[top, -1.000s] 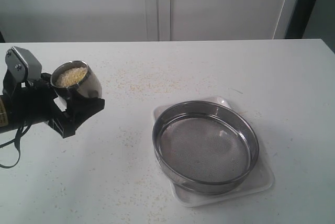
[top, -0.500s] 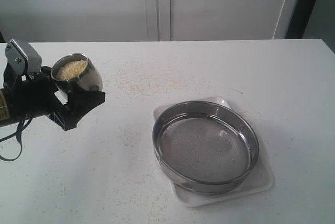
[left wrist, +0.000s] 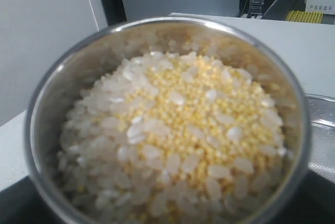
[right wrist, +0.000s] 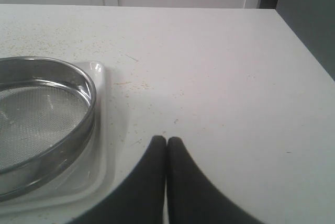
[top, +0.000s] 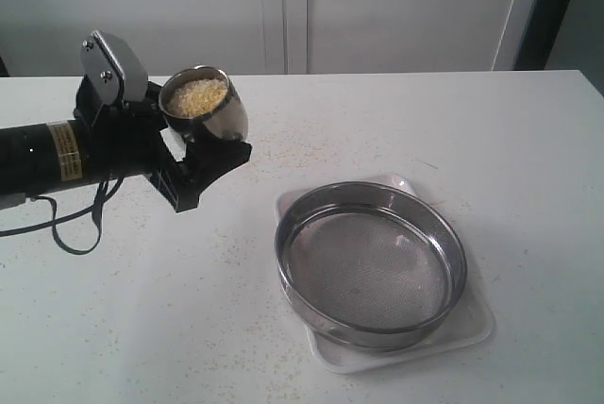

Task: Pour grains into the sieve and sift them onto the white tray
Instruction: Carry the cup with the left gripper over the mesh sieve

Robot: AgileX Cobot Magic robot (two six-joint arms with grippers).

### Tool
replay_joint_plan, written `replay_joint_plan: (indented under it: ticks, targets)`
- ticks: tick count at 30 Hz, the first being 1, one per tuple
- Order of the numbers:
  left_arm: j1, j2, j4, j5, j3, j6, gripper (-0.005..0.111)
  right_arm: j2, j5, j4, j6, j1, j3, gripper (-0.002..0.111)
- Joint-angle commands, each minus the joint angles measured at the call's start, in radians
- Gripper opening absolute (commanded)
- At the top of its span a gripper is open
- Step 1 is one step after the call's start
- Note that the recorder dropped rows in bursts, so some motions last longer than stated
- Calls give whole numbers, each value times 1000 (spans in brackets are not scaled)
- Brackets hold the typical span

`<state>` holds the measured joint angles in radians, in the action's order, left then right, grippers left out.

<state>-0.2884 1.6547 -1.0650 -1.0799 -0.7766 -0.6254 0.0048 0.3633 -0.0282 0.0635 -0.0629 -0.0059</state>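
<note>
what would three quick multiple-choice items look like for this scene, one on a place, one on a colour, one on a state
1. Where is the sieve?
A. on the white tray
B. beside the tray, not touching it
C. lifted in the air

2. What colour are the grains in the cup?
A. all black
B. green and red
C. whitish and yellow

3. How is the right hand?
A. wide open
B. shut and empty
C. shut on the sieve's rim

Answers:
1 A, the tray's corners show from under the sieve's rim.
2 C, the left wrist view shows pale rice-like grains mixed with small yellow ones.
3 B, its two fingertips meet with nothing between them.
</note>
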Motion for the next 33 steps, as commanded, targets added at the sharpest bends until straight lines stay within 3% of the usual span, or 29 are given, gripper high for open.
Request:
replay_joint_plan:
  ticks: [1,14,33]
  targets:
    - [-38,-7,17,19,-53,-18,0,-5,-14,-2,1,3,6,0]
    - [-168,4,15,304,-177,-30,0,-5,-14,-2,1,3,6,0]
    - [-281,141,8,400,-317,-40,0,-5,-14,-2,1,3,6,0]
